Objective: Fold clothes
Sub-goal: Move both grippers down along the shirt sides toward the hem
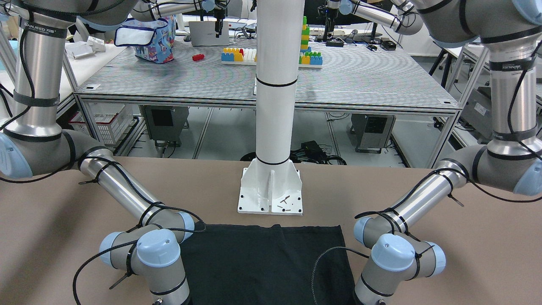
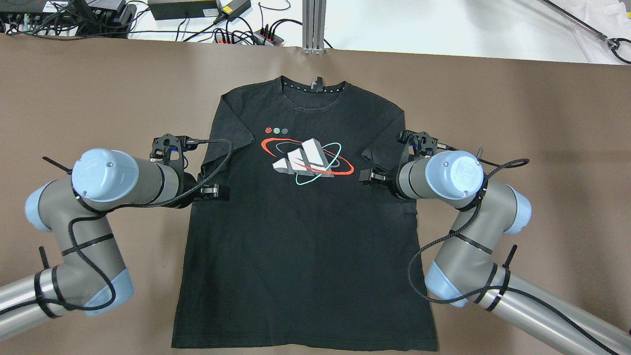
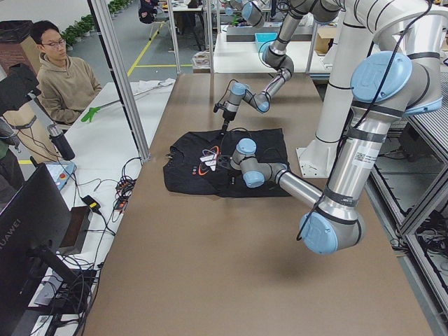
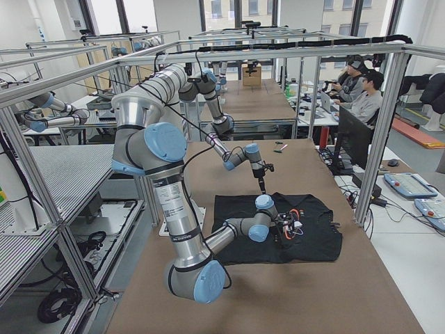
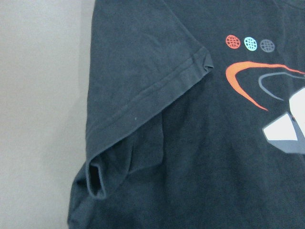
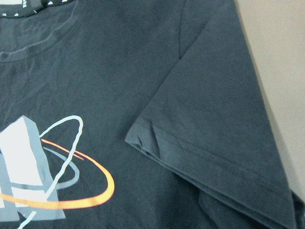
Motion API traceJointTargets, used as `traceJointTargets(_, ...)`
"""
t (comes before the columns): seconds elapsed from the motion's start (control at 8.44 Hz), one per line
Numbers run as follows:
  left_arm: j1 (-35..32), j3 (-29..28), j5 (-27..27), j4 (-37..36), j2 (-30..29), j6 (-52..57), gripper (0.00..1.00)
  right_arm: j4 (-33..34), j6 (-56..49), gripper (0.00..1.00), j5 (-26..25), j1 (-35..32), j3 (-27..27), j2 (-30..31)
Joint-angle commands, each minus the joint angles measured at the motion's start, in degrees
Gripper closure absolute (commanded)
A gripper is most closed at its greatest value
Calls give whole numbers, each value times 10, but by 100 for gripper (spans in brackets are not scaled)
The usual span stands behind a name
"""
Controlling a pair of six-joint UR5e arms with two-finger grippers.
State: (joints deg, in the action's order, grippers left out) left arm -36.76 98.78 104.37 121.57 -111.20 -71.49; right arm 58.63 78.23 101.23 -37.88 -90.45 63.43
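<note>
Black T-shirt lies flat, front up, in the middle of the brown table. Collar is on the far side from the robot; the bottom hem is on the near side, close to the base of the white pillar but not touching it. Printed logo on the chest: white blocks with red and teal rings, three small dots above it.

Left sleeve is turned in over the shirt front, hem running diagonally, its opening gaping at the shirt's left edge. Right sleeve is also turned in over the front, hem corner slightly bunched.

Left gripper is over the shirt's left edge, just below the left sleeve. Right gripper is over the shirt's right side, just below the right sleeve and right of the logo. Both point down at the cloth. No fingers appear in either wrist view, and from overhead it cannot be told whether the fingers are spread, closed or pinching cloth.
</note>
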Motion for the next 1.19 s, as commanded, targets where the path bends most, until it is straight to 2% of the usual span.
traceJointTargets(0.0,41,112,-43,-27,66,-94,1,28,123,6,-53,72,-149,118)
traceJointTargets(0.12,59,124,-65,-27,75,-115,1,93,163,7,-93,113,-221,151)
traceJointTargets(0.24,70,127,-78,-27,75,-130,1,163,194,11,-108,144,-282,178)
traceJointTargets(0.36,71,128,-84,-27,76,-131,1,170,246,16,-127,189,-313,213)
traceJointTargets(0.47,71,128,-85,-27,79,-131,1,170,274,21,-169,235,-329,240)
traceJointTargets(0.71,72,128,-89,-27,86,-132,1,169,278,26,-188,284,-356,296)
traceJointTargets(0.95,81,134,-103,-27,87,-138,1,169,315,31,-232,336,-356,300)
traceJointTargets(1.07,83,135,-105,-27,87,-138,1,170,317,35,-234,342,-352,300)
